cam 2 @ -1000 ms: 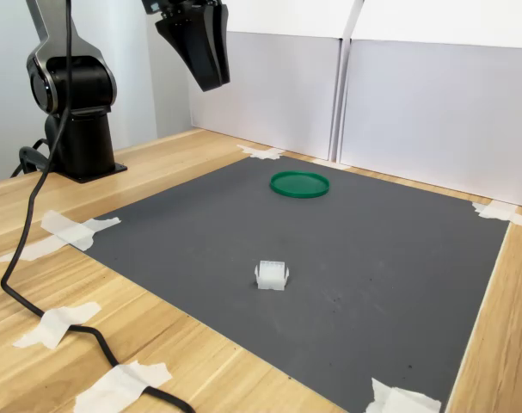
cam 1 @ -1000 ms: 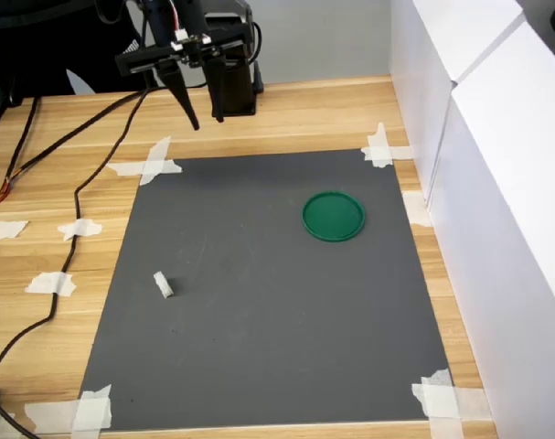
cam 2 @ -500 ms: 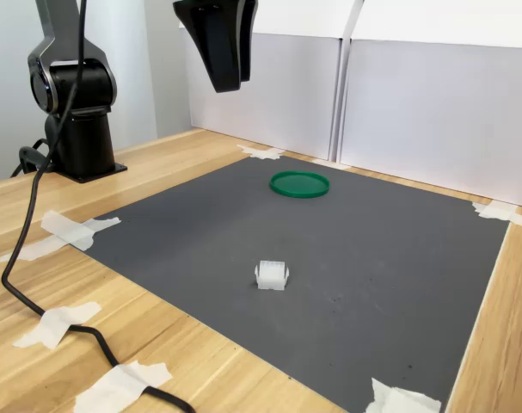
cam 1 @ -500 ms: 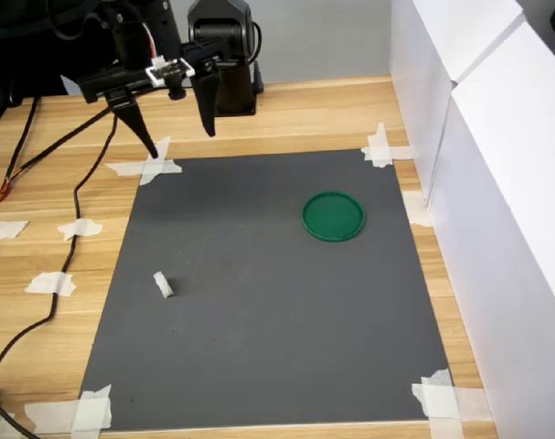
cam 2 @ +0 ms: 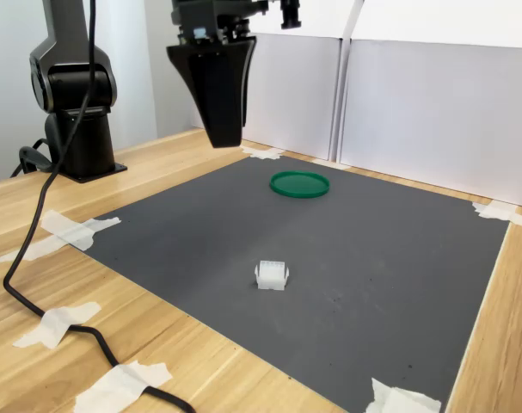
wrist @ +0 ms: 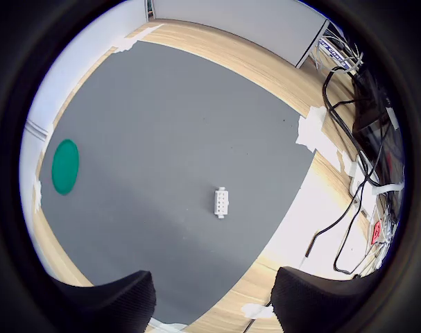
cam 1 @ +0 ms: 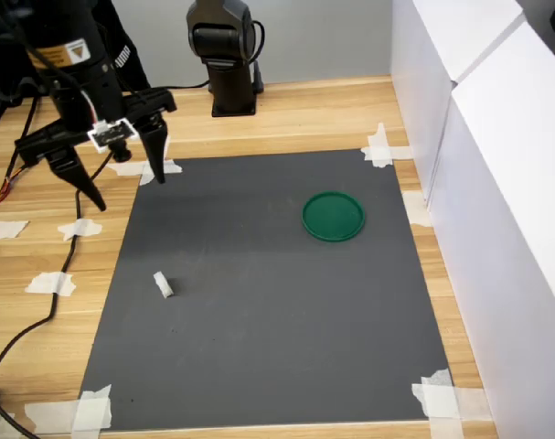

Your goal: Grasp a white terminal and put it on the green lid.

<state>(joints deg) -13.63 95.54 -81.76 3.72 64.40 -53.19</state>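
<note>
White terminal [cam 1: 163, 284]: it lies on the dark mat [cam 1: 277, 347], near the first exterior view's left edge of the mat, apart from everything else; nothing touches it.
Its long axis: in the first exterior view it runs roughly up and down the picture, slightly slanted; the wrist view shows a small pin-holed block [wrist: 221, 202].
Way from my gripper: below and ahead of me; in the wrist view it sits just beyond my two fingertips, about between them.
My gripper [cam 1: 128, 193]: spread wide and empty, high over the mat's far-left corner in the first exterior view.
Green lid [cam 1: 333, 216]: flat on the mat, well apart from the terminal, toward the first exterior view's right.
Writing: a yellow label on my arm [cam 1: 71, 51] shows print I cannot read.
</note>
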